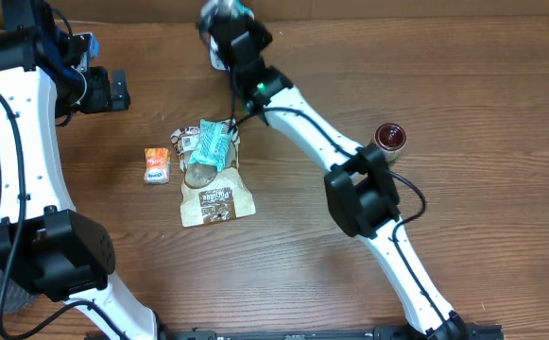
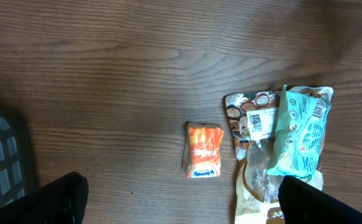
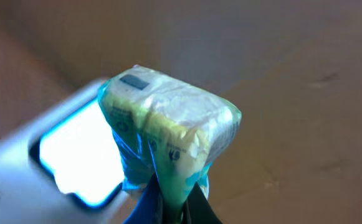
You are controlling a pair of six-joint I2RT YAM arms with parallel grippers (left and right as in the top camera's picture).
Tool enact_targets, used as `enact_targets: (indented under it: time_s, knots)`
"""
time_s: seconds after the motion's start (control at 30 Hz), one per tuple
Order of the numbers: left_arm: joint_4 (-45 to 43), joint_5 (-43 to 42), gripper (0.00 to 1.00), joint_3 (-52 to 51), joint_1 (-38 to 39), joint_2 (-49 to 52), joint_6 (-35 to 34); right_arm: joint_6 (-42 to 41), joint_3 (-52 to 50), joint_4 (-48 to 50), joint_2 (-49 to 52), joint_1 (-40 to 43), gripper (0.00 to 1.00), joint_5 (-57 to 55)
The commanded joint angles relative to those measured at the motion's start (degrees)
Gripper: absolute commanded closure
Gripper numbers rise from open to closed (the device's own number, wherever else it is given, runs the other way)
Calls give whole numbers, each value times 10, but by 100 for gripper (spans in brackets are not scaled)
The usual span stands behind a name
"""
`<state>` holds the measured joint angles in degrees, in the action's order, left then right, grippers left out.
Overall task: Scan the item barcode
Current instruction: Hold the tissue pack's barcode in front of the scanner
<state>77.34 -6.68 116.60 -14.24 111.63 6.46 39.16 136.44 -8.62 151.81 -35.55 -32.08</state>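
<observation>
Your right gripper [image 3: 171,196] is pinched tight on the lower edge of the yellow-green packet [image 3: 168,115], which stands up above its fingertips; just left of the gripper, behind the packet, sits the grey scanner [image 3: 75,155], its window glowing; your left gripper [image 2: 187,205] hangs spread wide, holding nothing; just ahead of it lies an orange sachet [image 2: 204,150], with a teal packet [image 2: 300,134] ahead and to its right.

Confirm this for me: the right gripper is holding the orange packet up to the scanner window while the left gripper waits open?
Not quite. The right gripper is shut on a yellow-green wrapped packet at the scanner window, as the right wrist view shows; the orange packet lies on the table in the left wrist view. The left gripper is open.
</observation>
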Motion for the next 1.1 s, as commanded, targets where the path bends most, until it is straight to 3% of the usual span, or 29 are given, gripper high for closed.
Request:
enact_targets:
  time_s: [0.0,0.67,0.87,1.07]
  knots:
    - [0,-4,0,-3,4,-9,12,212,6,13,8,2,96,-6]
    - [0,-4,0,-3,4,-9,12,217,6,17,15,3,96,38]
    - [0,-4,0,-3,4,-9,12,120,6,-3,-17,4,96,71]
    - [0,-4,0,-3,4,-9,12,-26,6,-121,-118,12,96,183]
